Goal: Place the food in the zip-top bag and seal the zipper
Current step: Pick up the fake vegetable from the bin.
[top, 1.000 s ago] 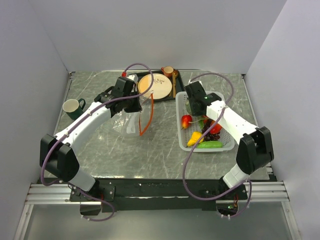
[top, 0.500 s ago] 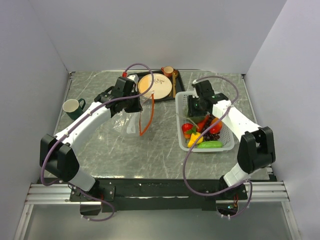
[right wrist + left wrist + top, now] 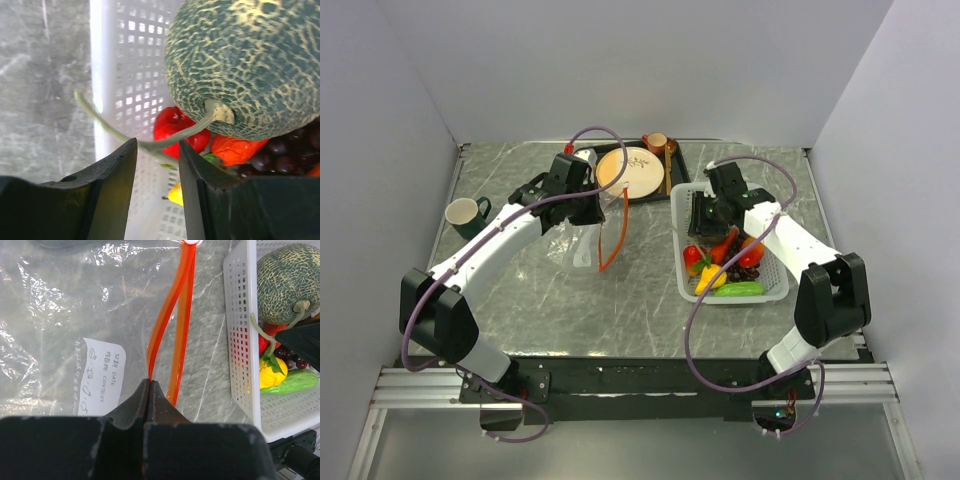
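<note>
**A:** Since a second ago the right arm's forearm has swung out toward 3 o'clock, uncovering more of the food. Its head now sits over the 12 o'clock end of the white basket (image 3: 240,340). The left arm and the zip-top bag (image 3: 75,305) have not stirred.

**B:** And the grippers?

**A:** The left gripper (image 3: 149,385) is pinched tight on one strip of the zipper (image 3: 172,315), with the bag lying at 9 o'clock of the basket. The right gripper (image 3: 156,147) has its fingers parted either side of the stem (image 3: 115,131), which trails from the melon (image 3: 250,65) toward 8 o'clock in the right wrist view. I see no food in the bag.

**B:** What could go wrong?

**A:** The stem looks thin and bendy. Lifted by it, the round melon may swing, twist free and drop back onto the red piece (image 3: 172,125) and grapes (image 3: 272,160), or roll off across the table. The bag's mouth also gapes only narrowly. A melon that wide could catch the zipper and tug the strip out of the left gripper's pinch.
</note>
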{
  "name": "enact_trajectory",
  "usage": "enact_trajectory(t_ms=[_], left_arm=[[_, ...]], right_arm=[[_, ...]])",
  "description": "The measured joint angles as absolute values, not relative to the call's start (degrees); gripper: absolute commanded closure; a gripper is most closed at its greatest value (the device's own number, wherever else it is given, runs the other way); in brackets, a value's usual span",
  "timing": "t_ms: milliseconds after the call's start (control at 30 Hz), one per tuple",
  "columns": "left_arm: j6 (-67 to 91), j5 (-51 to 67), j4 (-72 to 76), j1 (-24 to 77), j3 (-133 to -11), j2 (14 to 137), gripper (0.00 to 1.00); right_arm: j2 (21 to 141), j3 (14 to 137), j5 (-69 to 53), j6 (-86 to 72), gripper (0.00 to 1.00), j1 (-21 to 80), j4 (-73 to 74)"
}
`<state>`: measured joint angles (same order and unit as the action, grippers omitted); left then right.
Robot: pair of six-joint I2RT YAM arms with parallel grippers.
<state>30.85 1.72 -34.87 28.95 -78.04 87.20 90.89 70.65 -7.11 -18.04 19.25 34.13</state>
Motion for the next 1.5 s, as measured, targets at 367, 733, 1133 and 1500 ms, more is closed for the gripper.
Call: enact_trajectory(t_ms=[367,733,1133,1500], left_arm=[[30.83,1.72,-34.87,28.95,-78.04,87.2,0.99],[30.63,1.72,-34.92,28.95,-78.04,87.2,0.99],[30.63,1.91,-34.87,28.91,-78.04,87.2,0.99],[30.61,2.37,-34.85,28.88,-78.04,87.2,0.99]], right_arm=[[91.2,68.58,-7.09,-24.75,0.58,19.11,32.58],[85.45,54.46,-10.15,-43.83,0.56,18.06,18.7],[76.27,52.34,-3.92,-50.94,0.56,18.06,12.8],[77.62,49.45,-0.38,-52.95,0.55,17.82,12.53]])
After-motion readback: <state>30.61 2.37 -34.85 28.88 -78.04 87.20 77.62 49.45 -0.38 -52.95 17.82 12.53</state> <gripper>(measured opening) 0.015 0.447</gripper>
